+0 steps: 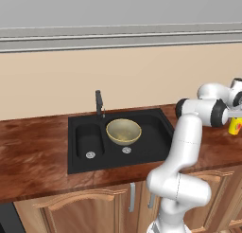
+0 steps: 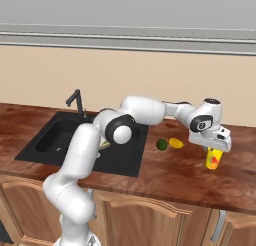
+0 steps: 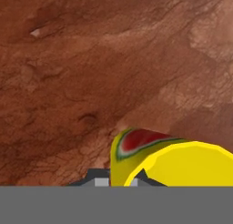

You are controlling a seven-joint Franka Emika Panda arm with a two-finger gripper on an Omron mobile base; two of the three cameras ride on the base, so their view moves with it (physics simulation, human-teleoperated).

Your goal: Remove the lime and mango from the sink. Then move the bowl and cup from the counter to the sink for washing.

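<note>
The small yellow cylindrical cup at right of frame, probably light, stiff and slippery, hangs tilted in the gripper, closed around its upper wall

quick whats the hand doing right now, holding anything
Hand: closed on the cup, held just above the counter.

The small yellow cylindrical cup is cut off by the frame edge and partly hidden behind the white arm; the gripper's fingers are concealed.
</note>
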